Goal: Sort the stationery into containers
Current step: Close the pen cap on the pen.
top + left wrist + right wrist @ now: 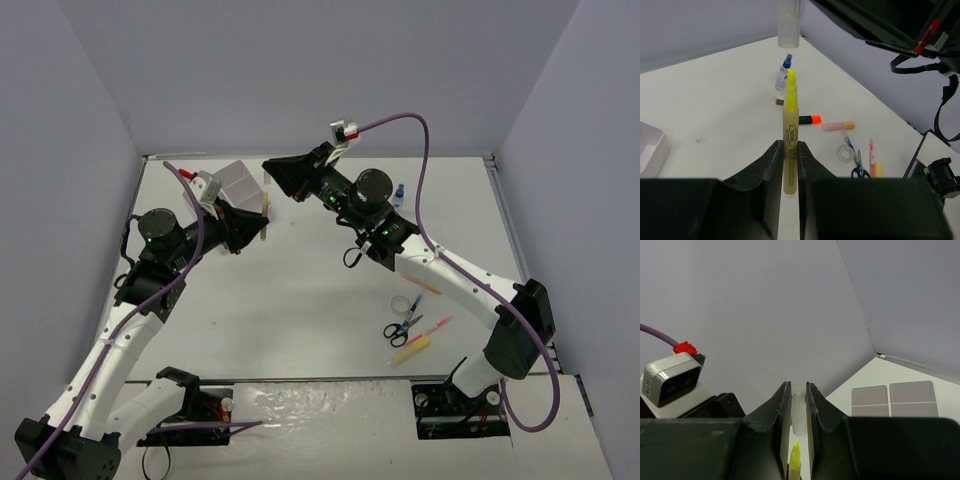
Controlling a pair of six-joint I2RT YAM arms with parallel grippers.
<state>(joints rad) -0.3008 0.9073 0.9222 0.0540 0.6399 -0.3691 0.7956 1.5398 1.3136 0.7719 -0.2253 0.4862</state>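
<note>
Left end effector (pixel 790 149) clamps yellow highlighter (pixel 790 125) (tip bare). Right end effector (pixel 798 392) pinches a clear cap (pixel 798 416), just right of white tray (pixel 240 182).

I'm looking into a robotics lab test cell, plain grey panels (pixel 300 70) boxing in a white table (pixel 300 310), a small camera (pixel 670 382) riding on a robot wrist.

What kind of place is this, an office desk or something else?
Probably a robot lab test cell: left arm and right arm mounted on a white table, plain walls boxing it in, a camera on the left wrist. The left pincer grips a yellow highlighter, the right pincer a clear cap.
</note>
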